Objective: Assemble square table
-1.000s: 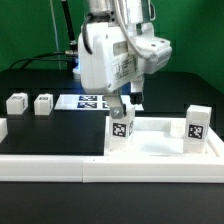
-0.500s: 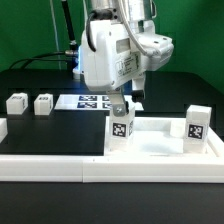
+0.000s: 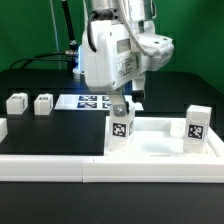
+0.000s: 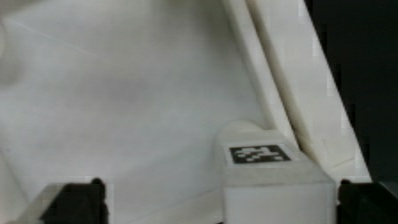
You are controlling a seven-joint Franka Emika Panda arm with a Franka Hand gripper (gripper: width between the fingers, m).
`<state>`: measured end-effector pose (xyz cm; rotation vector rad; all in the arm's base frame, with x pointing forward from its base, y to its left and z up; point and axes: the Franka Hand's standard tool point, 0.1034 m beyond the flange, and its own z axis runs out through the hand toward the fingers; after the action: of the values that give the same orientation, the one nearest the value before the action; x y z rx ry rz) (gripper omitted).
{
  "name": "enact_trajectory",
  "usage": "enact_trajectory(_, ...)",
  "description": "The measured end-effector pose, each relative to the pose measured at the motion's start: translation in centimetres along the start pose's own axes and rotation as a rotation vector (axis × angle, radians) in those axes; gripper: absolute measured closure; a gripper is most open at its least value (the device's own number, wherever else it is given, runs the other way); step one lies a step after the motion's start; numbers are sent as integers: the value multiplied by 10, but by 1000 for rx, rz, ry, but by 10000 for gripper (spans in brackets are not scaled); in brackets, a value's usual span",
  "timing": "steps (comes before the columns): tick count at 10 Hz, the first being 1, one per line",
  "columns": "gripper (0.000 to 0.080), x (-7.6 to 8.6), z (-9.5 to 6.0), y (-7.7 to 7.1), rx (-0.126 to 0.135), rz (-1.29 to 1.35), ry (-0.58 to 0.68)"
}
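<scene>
The square table's white tabletop (image 3: 160,147) lies rim-up at the exterior view's right. Two tagged white legs stand upright on it, one at its near-left corner (image 3: 121,128) and one at the right (image 3: 197,122). Two more legs (image 3: 16,102) (image 3: 43,103) sit loose on the black table at the left. My gripper (image 3: 124,104) hangs just above the corner leg, open and holding nothing. In the wrist view that leg's tagged top (image 4: 262,155) sits between my dark fingertips (image 4: 75,200), nearer the other one, with the tabletop's floor (image 4: 125,90) beyond; the gripper (image 4: 217,203) stays wide.
The marker board (image 3: 92,101) lies flat behind the gripper. A long white border rail (image 3: 90,169) runs along the front edge. Dark cables hang behind the arm's white body (image 3: 108,55).
The arm has shifted very slightly over the corner leg. The jaws stay open and no part has moved.
</scene>
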<state>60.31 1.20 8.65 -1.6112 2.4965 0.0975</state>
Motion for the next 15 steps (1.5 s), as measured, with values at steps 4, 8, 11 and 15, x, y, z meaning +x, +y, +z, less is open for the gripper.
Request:
enact_trajectory(4, 150, 10, -8, -4, 62, -477, 11)
enact_trajectory(8, 150, 15, -3, 4, 64, -872, 41)
enact_trajectory(11, 150, 19, -4, 3, 58, -1152, 53)
enact_trajectory(15, 150, 34, -7, -5, 74, -1599, 128)
